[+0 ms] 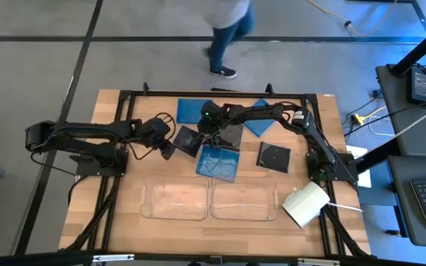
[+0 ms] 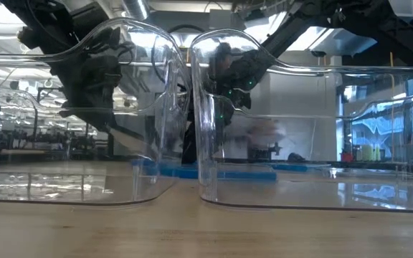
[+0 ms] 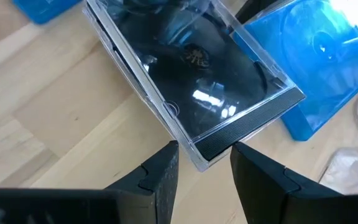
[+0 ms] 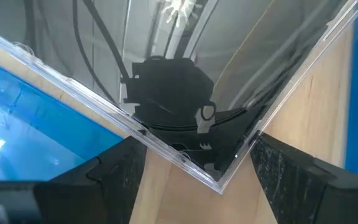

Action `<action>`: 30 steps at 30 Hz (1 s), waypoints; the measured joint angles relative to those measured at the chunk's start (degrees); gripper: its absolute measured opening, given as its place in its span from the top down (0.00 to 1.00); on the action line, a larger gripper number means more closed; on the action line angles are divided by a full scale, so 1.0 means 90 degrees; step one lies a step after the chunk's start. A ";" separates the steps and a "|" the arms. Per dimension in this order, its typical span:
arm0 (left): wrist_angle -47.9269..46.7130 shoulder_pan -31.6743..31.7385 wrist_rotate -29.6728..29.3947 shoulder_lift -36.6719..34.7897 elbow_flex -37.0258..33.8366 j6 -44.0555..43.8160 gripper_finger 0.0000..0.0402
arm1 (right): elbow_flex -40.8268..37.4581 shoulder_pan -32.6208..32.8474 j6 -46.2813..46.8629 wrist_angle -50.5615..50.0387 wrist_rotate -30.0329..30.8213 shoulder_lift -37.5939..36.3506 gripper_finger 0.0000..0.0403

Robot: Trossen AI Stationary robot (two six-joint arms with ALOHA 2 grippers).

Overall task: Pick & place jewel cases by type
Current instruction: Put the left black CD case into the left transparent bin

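Left end effector (image 3: 204,171) closed on the corner of a dark case (image 3: 191,68), fingers (image 3: 157,177) pinching its ribbed edge well above the bench (image 3: 36,124). Case tilted, disc visible through the clear lid, stretching forward from the fingertips. Just beyond that case, a blue case (image 3: 319,56) lying flat, and another blue one (image 3: 42,9) off to the other side.

Right end effector (image 4: 194,165) spread wide around the opposite corner of the same dark case (image 4: 185,93), fingers (image 4: 114,174) pressing each of the two edges that meet there; case lifted and tilted. Blue case (image 4: 17,130) directly beside those fingers, on the bench.

From above, both end effectors (image 1: 170,148) (image 1: 214,137) meeting near the middle of the bench, one dark case between them. Blue case (image 1: 219,162) just in front of them, two more (image 1: 197,111) (image 1: 257,125) behind, another dark case (image 1: 273,157) lying flat further towards the right arm's base. Two clear trays (image 1: 174,201) (image 1: 244,201) side by side at the near edge. Person's legs (image 1: 224,44) on the floor beyond the bench.
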 joint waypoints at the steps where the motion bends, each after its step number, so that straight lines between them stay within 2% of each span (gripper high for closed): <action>1: 0.0000 0.0000 -0.0002 0.0002 0.0000 -0.0001 0.65 | 0.0000 0.0000 0.0000 0.0000 0.0002 0.0000 0.30; 13: 0.0146 0.0000 0.0000 0.0005 0.0000 -0.0477 0.65 | -0.0007 0.0007 0.0000 0.0026 -0.0006 -0.0002 0.30; 23: 0.0355 -0.0001 -0.0148 -0.0236 0.0000 0.0301 0.65 | -0.0007 0.0007 -0.0157 0.0027 -0.0002 -0.0002 0.30; 30: 0.0861 0.0007 -0.0478 -0.0587 0.0010 0.0347 0.65 | -0.0005 0.0008 -0.0327 0.0058 -0.0010 0.0000 0.30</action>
